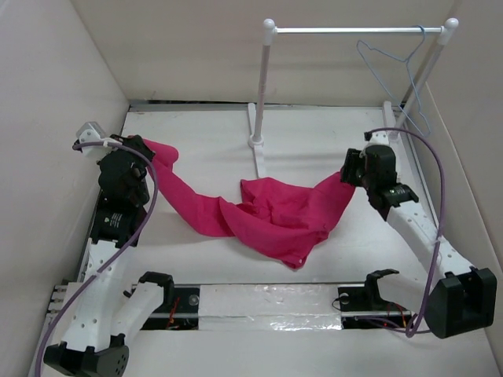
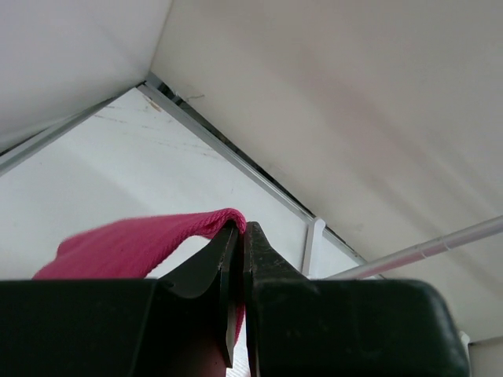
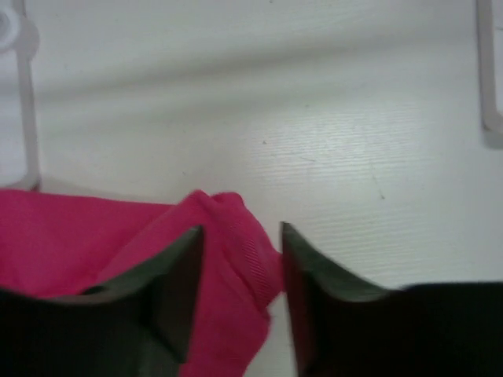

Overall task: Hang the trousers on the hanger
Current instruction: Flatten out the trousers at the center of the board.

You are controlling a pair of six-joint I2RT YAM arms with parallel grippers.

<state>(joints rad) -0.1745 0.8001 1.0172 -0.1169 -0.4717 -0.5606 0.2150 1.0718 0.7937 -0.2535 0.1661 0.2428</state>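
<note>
The magenta-pink trousers [image 1: 271, 210] lie stretched across the table between my two grippers, bunched in the middle. My left gripper [image 1: 149, 155] at the far left is shut on one end of the cloth; in the left wrist view the trousers [image 2: 134, 243] fold over the tip of the closed gripper [image 2: 242, 229]. My right gripper [image 1: 346, 174] is opening at the other end, a ribbed bunch of the trousers [image 3: 244, 251] between its fingers. The pale-blue wire hanger [image 1: 391, 60] hangs by its hook from the rack bar at the back right, apart from both grippers.
The white-posted rack [image 1: 266, 86] with its silver bar [image 1: 354, 30] stands at the back, its left foot [image 1: 257, 149] just behind the cloth. White walls [image 1: 55, 141] close in the left, back and right. A taped strip [image 1: 267, 302] runs along the near edge.
</note>
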